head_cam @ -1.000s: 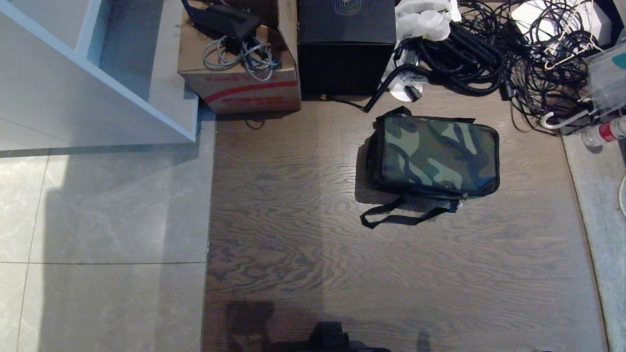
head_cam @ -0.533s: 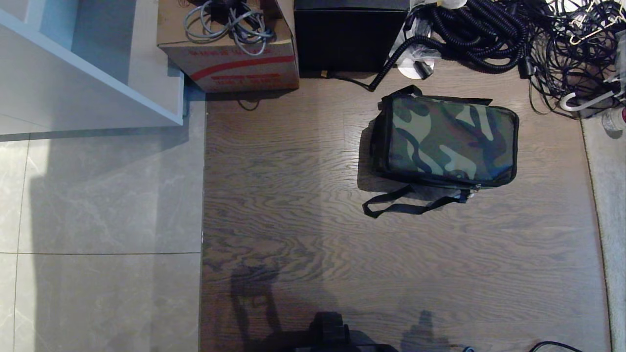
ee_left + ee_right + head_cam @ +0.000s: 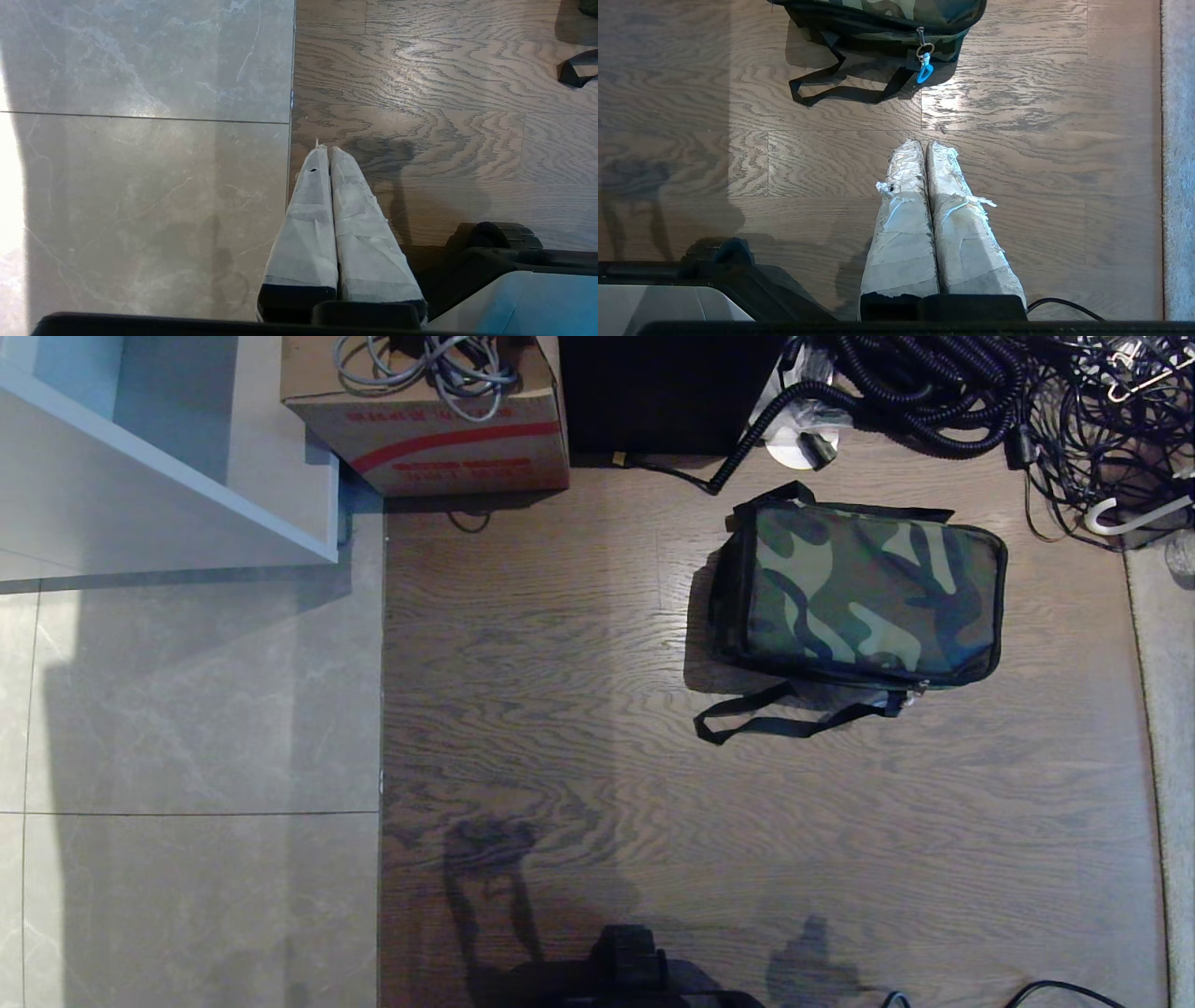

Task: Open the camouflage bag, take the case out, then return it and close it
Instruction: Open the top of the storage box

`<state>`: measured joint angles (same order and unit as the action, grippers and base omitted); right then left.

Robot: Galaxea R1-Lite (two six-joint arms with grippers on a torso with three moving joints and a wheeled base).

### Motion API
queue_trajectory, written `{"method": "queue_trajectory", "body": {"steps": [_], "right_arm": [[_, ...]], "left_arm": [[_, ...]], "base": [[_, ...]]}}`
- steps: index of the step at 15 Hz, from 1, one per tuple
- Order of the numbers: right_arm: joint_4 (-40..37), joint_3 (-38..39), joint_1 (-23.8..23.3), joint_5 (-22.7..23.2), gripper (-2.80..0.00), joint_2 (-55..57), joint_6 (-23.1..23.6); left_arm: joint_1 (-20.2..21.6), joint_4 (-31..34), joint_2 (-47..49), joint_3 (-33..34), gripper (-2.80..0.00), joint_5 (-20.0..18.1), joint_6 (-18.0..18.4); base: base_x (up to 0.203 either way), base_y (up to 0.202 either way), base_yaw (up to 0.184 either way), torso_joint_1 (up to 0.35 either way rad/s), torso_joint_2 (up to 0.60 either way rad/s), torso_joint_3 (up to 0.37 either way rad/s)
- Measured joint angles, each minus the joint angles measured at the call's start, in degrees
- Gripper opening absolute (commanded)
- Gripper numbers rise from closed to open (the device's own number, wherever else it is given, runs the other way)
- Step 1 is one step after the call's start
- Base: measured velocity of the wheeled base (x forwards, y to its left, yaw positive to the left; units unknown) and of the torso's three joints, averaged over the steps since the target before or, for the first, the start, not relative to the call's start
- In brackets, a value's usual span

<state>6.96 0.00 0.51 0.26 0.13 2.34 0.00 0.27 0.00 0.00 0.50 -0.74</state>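
Over the last second the whole head view has slid: the cardboard box [image 3: 439, 425] with the red stripe, the black box [image 3: 667, 392] and the tangle of cables [image 3: 943, 383] have drifted toward the top edge and are partly cut off, while the camouflage bag [image 3: 864, 595] has grown a little and moved up and to the right in the picture. Everything shifts together, so it is the camera that has moved, not the things; the robot appears to be bending its torso to look down more closely. The bag itself has not been touched.

The bag lies on the wooden floor [image 3: 560, 709], ahead of the robot and on its right side, lid up and zipped shut, with its black strap [image 3: 775, 723] looped on the floor along the near side. The right wrist view shows the zipper pull [image 3: 924, 70], with a ring and a blue tab, hanging at the near edge of the bag. The case is not visible; it is presumably inside the closed bag.

Neither arm shows in the head view. The left end effector [image 3: 327, 151] hangs over the seam between the tile floor [image 3: 140, 163] and the wood, its taped fingers pressed together and empty. The right end effector [image 3: 924, 144] points at the floor a short way in front of the bag, fingers likewise together and holding nothing.

The task looks to be at its very beginning: the robot is settling its view of the bag, and the zipper has yet to be reached. The right arm seems best placed for it.
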Motion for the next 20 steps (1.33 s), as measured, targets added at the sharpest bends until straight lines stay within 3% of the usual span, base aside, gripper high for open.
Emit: {"method": "queue_trajectory", "body": {"steps": [20], "right_arm": [[-0.10, 0.00, 0.00, -0.01, -2.80, 0.00, 0.00]], "left_arm": [[0.00, -0.02, 0.00, 0.00, -2.80, 0.01, -0.02]], "base": [[0.014, 0.000, 0.000, 0.001, 0.00, 0.001]]}}
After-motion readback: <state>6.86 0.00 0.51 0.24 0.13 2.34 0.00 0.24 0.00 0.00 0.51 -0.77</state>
